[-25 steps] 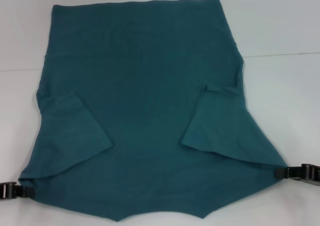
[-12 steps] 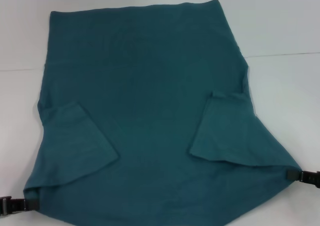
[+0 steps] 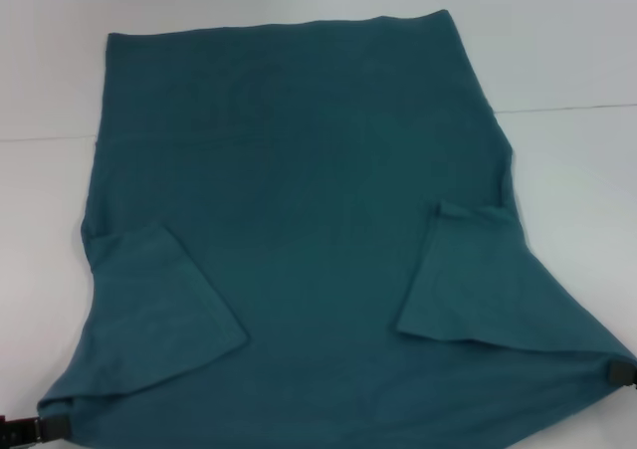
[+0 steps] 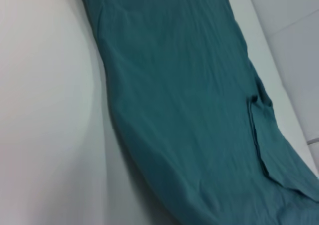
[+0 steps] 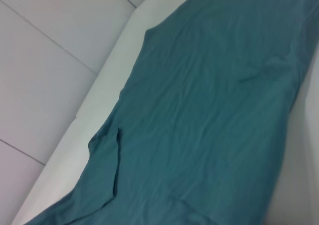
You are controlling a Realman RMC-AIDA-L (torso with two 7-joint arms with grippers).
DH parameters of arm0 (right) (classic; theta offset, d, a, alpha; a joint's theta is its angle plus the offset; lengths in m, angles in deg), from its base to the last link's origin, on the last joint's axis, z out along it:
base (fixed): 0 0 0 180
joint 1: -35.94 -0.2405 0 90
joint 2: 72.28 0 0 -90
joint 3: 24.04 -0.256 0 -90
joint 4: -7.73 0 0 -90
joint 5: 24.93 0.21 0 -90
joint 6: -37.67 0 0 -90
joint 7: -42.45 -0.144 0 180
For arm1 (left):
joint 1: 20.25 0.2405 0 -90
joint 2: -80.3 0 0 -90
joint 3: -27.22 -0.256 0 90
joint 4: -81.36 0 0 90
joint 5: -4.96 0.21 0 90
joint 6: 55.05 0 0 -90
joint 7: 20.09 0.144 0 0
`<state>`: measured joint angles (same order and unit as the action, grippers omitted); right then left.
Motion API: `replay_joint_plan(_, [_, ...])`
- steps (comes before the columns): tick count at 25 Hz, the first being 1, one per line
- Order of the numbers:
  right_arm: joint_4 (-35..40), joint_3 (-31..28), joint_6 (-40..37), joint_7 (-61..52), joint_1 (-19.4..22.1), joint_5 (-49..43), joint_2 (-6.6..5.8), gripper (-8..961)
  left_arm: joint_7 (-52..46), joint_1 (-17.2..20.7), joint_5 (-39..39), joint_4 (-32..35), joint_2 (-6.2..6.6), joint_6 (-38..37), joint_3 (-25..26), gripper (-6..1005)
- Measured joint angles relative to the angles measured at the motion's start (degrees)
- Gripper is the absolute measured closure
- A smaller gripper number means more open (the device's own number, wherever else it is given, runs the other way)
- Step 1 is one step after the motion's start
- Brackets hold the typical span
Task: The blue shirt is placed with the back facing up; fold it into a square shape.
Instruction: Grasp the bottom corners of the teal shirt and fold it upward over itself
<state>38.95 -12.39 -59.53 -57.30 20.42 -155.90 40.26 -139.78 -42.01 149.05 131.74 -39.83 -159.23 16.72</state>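
So the shirt [image 3: 299, 220] is spread plain side up over the white table [image 3: 567, 41], hem at the far end and both sleeves already flipped in onto the body. The near end is stretched out between the two arms: the left gripper [image 3: 45, 428] is pinched on the near-left corner and the right gripper [image 3: 619, 373] is clamped on the near-right corner, both right at the edge of the head view. Neither wrist cam shows any fingers, just teal fabric running off across the table. My worry from here is the sleeves. They're only lying loose, so if the near edge gets lifted and carried toward the hem, I'd bet one flops back out and you end up with a lumpy fold. The other risk is the grips themselves: each holds just a small bit of cloth, so a corner could slip out. And the left corner sits nearer the robot than the right, so uneven travel would skew the fold instead of giving a square.
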Motion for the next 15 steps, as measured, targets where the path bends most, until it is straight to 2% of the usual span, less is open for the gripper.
replay_joint_plan(15, [0.1, -3.8, -3.8, 2.8, 5.2, -0.1, 0.08, 922, 2.4, 2.6, -0.7, 0.0, -0.8, -3.5, 1.1, 990])
